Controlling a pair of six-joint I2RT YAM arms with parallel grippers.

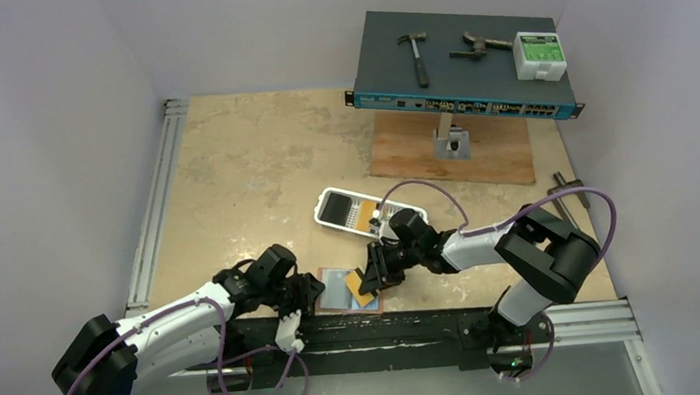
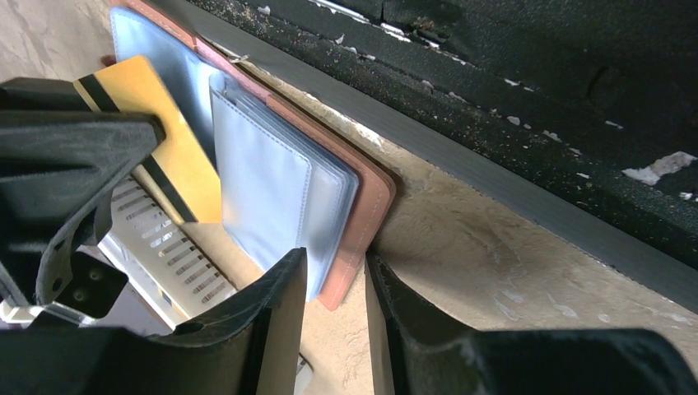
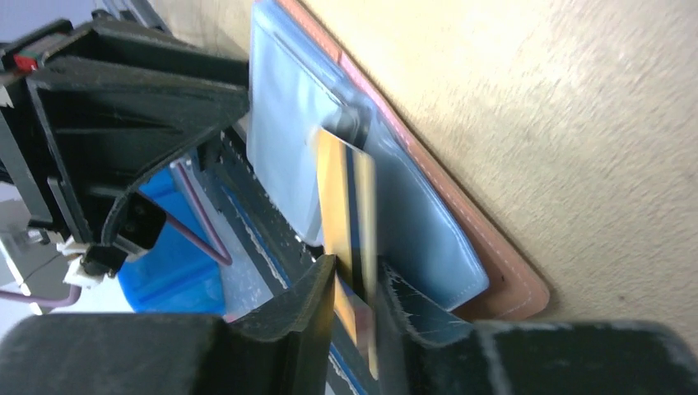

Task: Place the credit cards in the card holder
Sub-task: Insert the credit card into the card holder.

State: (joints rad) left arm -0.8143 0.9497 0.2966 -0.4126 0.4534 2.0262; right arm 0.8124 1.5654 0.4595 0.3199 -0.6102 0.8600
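Orange-yellow card [image 3: 346, 206], print unreadable, within right pincer [image 3: 355, 271], jaws barely parted, grip unclear; left pincer [image 2: 336, 262] part-open astride card holder [image 2: 370, 197].

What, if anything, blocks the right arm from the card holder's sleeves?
Probably nothing, so yes: the right tool, yellow card between its fingers, is at the open card holder. The left tool sits at the holder's other edge, out of the way.

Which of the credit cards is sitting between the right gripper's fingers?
The orange-yellow card with the black stripe, between the fingers of the right gripper at the open card holder. The other cards lie in the white tray.
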